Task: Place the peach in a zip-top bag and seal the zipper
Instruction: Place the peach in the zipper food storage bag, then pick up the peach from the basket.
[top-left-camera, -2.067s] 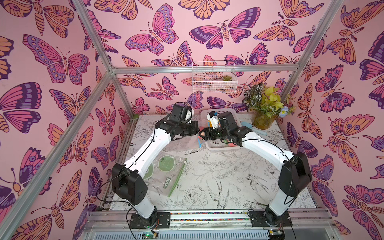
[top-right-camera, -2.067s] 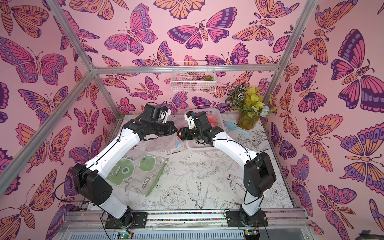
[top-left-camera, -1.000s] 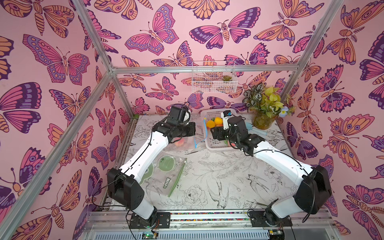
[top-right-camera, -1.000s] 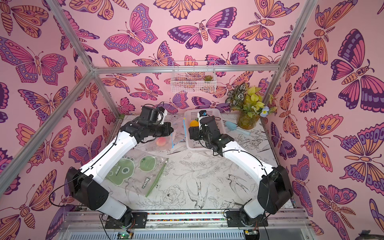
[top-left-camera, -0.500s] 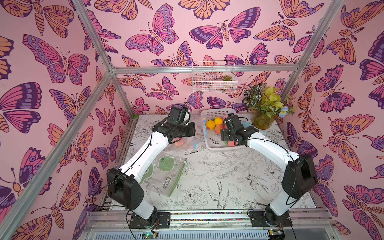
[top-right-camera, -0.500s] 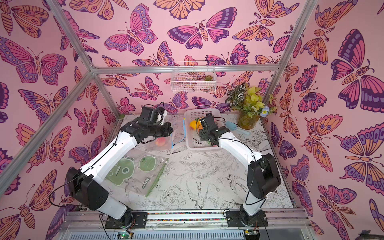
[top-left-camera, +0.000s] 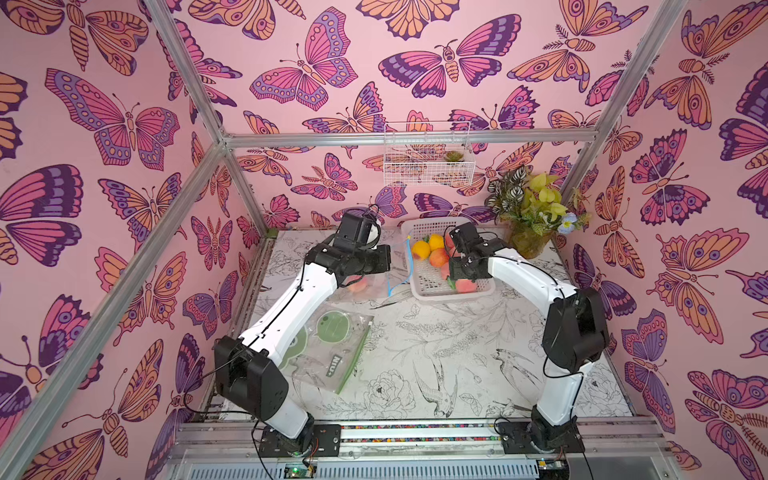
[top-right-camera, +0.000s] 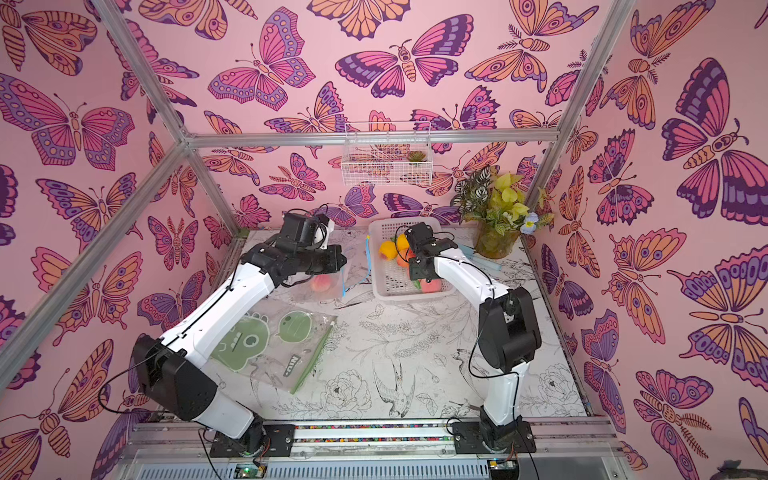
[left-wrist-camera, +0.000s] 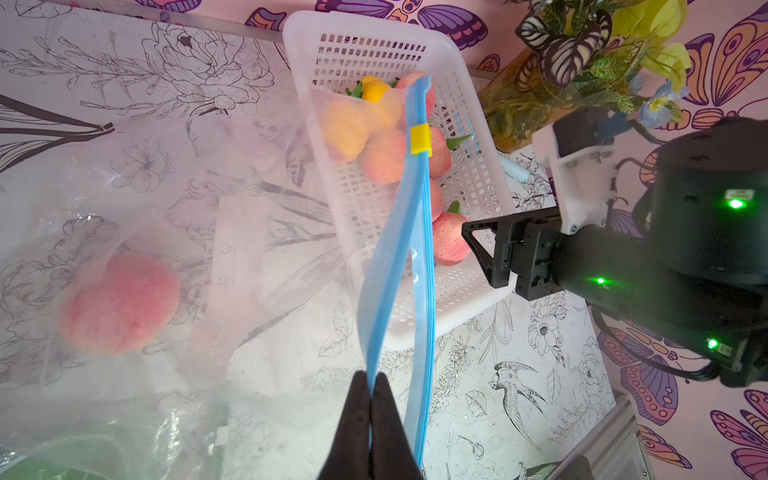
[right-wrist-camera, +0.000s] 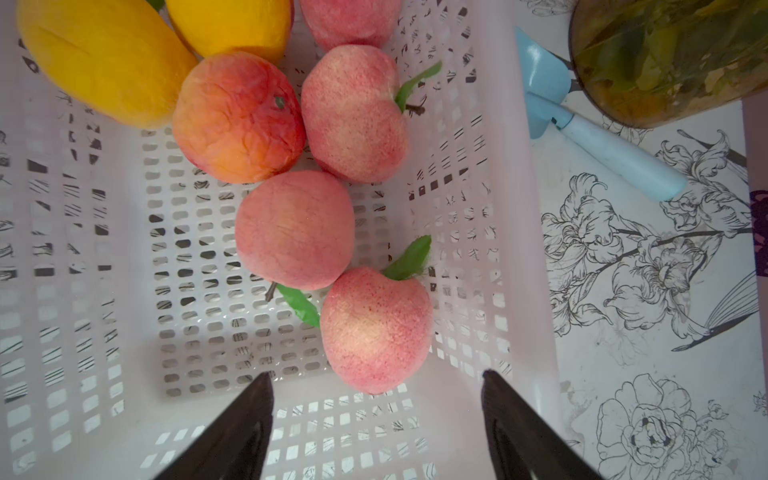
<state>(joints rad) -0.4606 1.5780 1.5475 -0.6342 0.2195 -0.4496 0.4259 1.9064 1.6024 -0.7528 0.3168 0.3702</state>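
Note:
A clear zip-top bag (left-wrist-camera: 216, 232) with a blue zipper strip (left-wrist-camera: 399, 232) and a yellow slider (left-wrist-camera: 420, 139) lies beside the basket, its mouth gaping. A pink peach (left-wrist-camera: 120, 303) rests inside it, seen in both top views (top-left-camera: 357, 284) (top-right-camera: 320, 284). My left gripper (left-wrist-camera: 371, 378) is shut on one blue zipper lip. My right gripper (right-wrist-camera: 376, 376) hangs open over the white basket (right-wrist-camera: 62, 208), nothing between its fingers, just above a loose peach (right-wrist-camera: 374, 328). Three more peaches (right-wrist-camera: 295, 228) lie further in.
Two yellow fruits (right-wrist-camera: 104, 62) and an orange-red one (right-wrist-camera: 237, 116) share the basket (top-left-camera: 419, 226). A second bag with green print (top-left-camera: 332, 345) lies near the left arm's base. A plant vase (top-left-camera: 528, 241) and a blue tool (right-wrist-camera: 602, 141) sit to the right of the basket.
My right gripper has drawn away from the bag's mouth, swung right and come down over the basket. The peach now lies in the bag. The left gripper keeps its hold.

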